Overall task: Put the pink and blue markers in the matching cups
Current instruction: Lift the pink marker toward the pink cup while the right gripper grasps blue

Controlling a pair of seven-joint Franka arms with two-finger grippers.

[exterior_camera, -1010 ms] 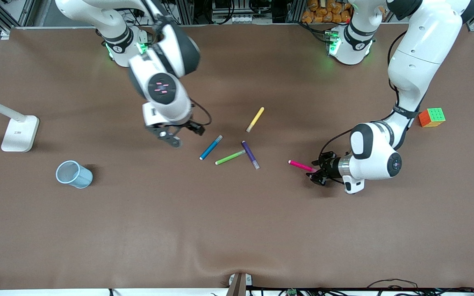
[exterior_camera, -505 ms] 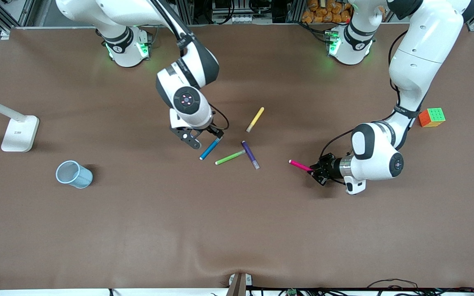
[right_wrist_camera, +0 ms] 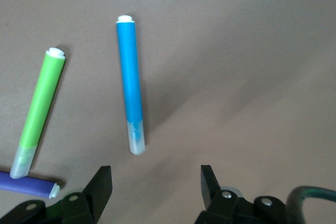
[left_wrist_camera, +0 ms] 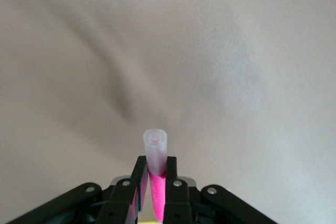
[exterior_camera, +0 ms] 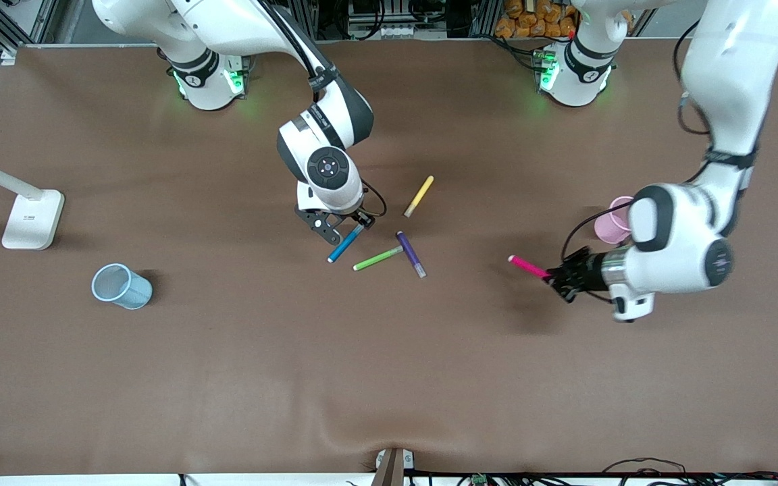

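Note:
My left gripper [exterior_camera: 558,277] is shut on the pink marker [exterior_camera: 528,266], holding it level above the table toward the left arm's end. In the left wrist view the marker's pale cap [left_wrist_camera: 156,150] sticks out between the pads of the left gripper [left_wrist_camera: 156,174]. The pink cup [exterior_camera: 607,228] stands beside it, partly hidden by my left wrist. The blue marker [exterior_camera: 346,244] lies mid-table. My right gripper [exterior_camera: 344,228] hangs open low over its cap end. The right wrist view shows the blue marker [right_wrist_camera: 130,95] just ahead of the right gripper [right_wrist_camera: 156,176]. The blue cup [exterior_camera: 121,285] stands toward the right arm's end.
A green marker [exterior_camera: 377,258] and a purple marker [exterior_camera: 410,254] lie close beside the blue marker. A yellow marker [exterior_camera: 419,196] lies farther from the front camera. A white lamp base [exterior_camera: 32,217] sits at the right arm's end of the table.
The left gripper closed on the pink marker, lifted it and carried it toward the left arm's end, uncovering the pink cup. The right gripper swung down over the blue marker.

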